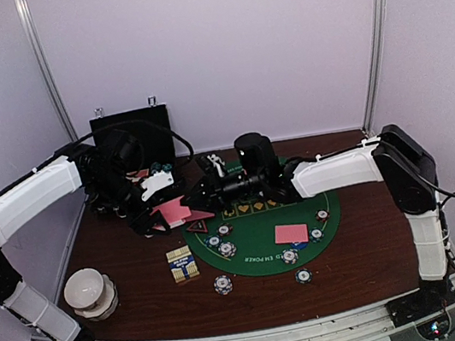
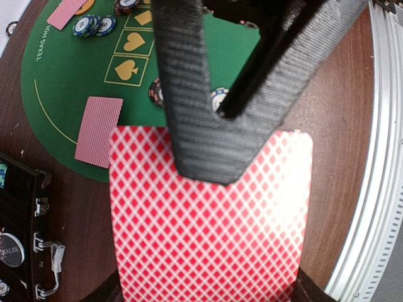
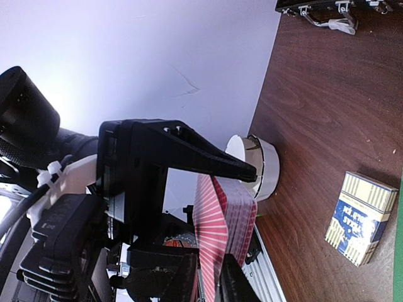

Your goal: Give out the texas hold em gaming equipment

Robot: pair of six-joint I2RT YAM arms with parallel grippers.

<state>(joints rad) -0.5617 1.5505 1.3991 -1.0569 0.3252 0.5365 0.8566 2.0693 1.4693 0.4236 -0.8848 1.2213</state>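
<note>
Rising from the near edge, the left arm bends at its elbow and reaches inward. The left gripper (image 1: 159, 216) is clamped on a fanned deck of cards (image 2: 208, 233), held off the table above the left edge of the green mat (image 1: 255, 235). The right arm stretches across to meet it, with the right gripper (image 2: 214, 151) narrowed at the deck's top edge. Whether it pinches a card is unclear. The left arm partly hides the black case (image 1: 129, 121) behind it.
</note>
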